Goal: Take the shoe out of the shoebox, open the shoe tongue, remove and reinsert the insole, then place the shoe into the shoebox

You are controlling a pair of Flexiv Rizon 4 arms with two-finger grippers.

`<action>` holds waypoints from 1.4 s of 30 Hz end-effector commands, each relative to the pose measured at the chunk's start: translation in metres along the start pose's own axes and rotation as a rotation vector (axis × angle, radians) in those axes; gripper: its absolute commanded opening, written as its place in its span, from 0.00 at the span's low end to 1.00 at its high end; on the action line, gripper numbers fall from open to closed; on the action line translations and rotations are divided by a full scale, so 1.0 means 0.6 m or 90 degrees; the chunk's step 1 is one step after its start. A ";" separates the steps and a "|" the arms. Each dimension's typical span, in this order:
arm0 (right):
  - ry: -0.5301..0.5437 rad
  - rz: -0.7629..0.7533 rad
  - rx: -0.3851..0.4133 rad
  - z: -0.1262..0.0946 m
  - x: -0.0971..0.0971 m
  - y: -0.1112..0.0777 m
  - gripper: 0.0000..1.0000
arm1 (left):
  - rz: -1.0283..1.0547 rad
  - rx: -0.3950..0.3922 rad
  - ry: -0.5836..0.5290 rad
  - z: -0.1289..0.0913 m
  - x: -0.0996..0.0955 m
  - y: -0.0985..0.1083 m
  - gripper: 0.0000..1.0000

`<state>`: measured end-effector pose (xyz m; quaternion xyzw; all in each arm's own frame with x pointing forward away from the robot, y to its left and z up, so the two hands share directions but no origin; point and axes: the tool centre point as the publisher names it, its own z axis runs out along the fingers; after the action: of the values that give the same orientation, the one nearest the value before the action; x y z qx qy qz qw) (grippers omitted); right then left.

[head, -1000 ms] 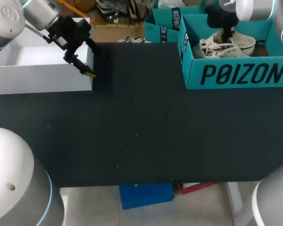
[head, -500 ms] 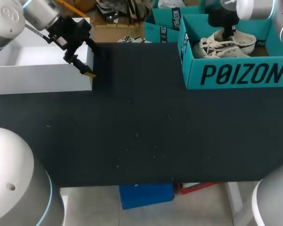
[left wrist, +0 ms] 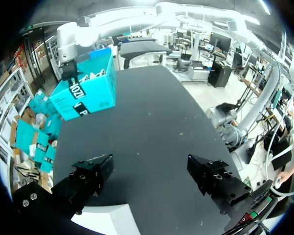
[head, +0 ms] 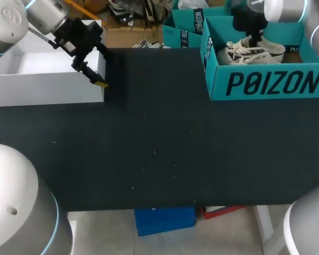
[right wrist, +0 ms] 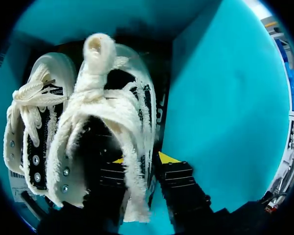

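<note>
We saw a black table [head: 159,149] from above, with a teal shoebox [head: 266,82] standing open at its far right corner and a white box [head: 42,87] at its far left. The shoe [right wrist: 103,112], black canvas with thick cream laces, was inside the shoebox, on the side nearer the box's long wall, and a second shoe [right wrist: 27,127] of the same kind lay just beside it. Our right arm came in from the upper right and reached straight down into the shoebox. In its wrist view the right gripper [right wrist: 143,159] was closed on the shoe's side wall by the opening: one yellow-tipped finger sat inside the shoe, and the other stood outside it, in the narrow space between the shoe and the teal wall. A loose lace end hung down over the inner finger. Our left arm came in from the upper left, and the left gripper [left wrist: 152,171] hung over the near corner of the white box, well apart from the shoebox across the table. Its two dark fingers were spread wide with nothing between them, and beyond them lay bare tabletop.
</note>
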<state>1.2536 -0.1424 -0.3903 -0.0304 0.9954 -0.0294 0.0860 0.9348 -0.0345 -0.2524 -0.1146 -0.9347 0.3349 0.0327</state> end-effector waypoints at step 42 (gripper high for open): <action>-0.080 0.034 0.049 -0.471 0.105 0.137 0.00 | 0.000 -0.002 0.000 0.000 0.001 -0.001 1.00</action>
<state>1.1864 -0.0652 -0.1880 -0.0037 0.9923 -0.0659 0.1050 0.9348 -0.0345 -0.2524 -0.1147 -0.9347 0.3349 0.0327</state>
